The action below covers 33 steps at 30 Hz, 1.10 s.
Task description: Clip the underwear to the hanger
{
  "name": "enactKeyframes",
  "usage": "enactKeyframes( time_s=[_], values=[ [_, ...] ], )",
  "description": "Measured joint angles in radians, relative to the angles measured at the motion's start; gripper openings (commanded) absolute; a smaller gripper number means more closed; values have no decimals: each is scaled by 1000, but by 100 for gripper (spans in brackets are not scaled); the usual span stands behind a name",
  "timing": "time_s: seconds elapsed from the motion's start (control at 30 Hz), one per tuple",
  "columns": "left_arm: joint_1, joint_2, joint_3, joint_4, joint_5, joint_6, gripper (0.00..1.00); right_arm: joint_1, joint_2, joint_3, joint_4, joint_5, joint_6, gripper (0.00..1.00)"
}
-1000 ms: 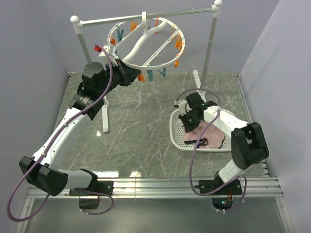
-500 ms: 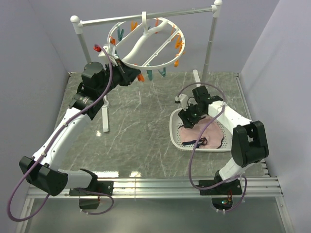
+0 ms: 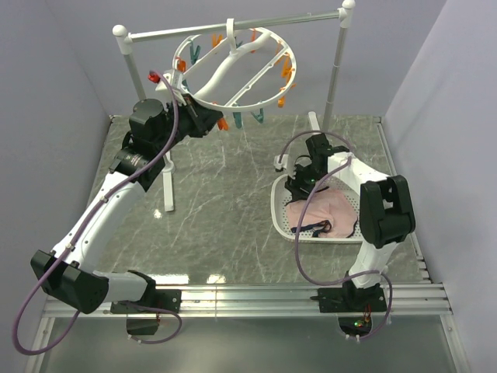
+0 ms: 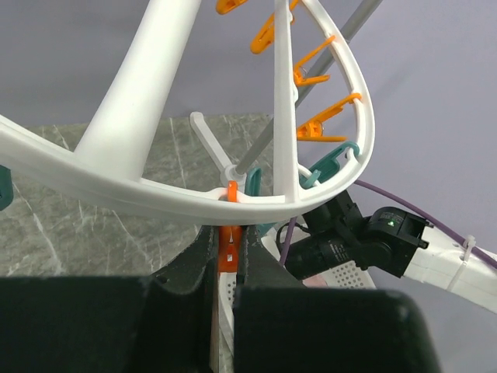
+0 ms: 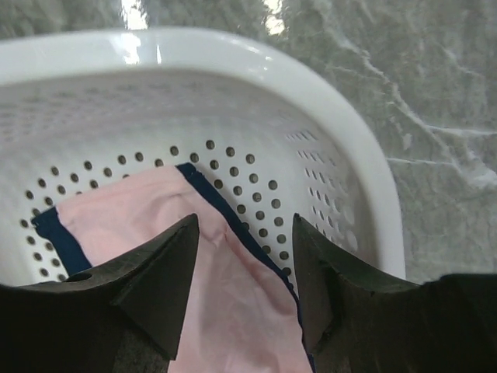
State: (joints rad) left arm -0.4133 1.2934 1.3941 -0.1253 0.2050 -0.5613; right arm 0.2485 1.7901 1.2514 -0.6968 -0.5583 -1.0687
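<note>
The left pincer (image 4: pixel 227 260) is closed on an orange clip (image 4: pixel 228 239) under the hanger (image 4: pixel 178 203), probably to steady it and squeeze it open. The right pincer (image 5: pixel 245 233) hangs partly open and empty over the underwear (image 5: pixel 132 217), which lies in the basket (image 5: pixel 361 179), apparently ready to grasp it.

The rail stand (image 3: pixel 336 70) rises at the back of the bench (image 3: pixel 225 214), and the hanger (image 3: pixel 223 70) hangs tilted from its crossbar, left of centre. The left claw (image 3: pixel 211 120) reaches up to the hanger's near-left rim, with a clip (image 4: pixel 227 252) between its fingers. To the right and nearer the front, the basket (image 3: pixel 276 216) lies on the bench with the underwear (image 3: pixel 334 208) in it. The right claw (image 3: pixel 299 186) hangs over the basket's back-left part, just above the underwear's edge.
</note>
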Motion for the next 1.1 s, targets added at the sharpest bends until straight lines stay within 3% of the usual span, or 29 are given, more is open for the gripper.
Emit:
enactKeyframes(
  time_s=[0.37, 0.7, 0.87, 0.97, 1.1],
  values=[
    [6, 0, -3, 0, 7, -1, 0, 4, 45, 0, -63, 41, -169, 65],
    [6, 0, -3, 0, 7, -1, 0, 35, 87, 18, -93, 114, -224, 51],
    [6, 1, -3, 0, 7, -1, 0, 53, 113, 36, -137, 142, -268, 53],
    [6, 1, -3, 0, 7, 0, 0, 55, 118, 44, -158, 147, -283, 42],
    [6, 1, -3, 0, 7, -1, 0, 57, 120, 44, -174, 150, -291, 0]
  ],
)
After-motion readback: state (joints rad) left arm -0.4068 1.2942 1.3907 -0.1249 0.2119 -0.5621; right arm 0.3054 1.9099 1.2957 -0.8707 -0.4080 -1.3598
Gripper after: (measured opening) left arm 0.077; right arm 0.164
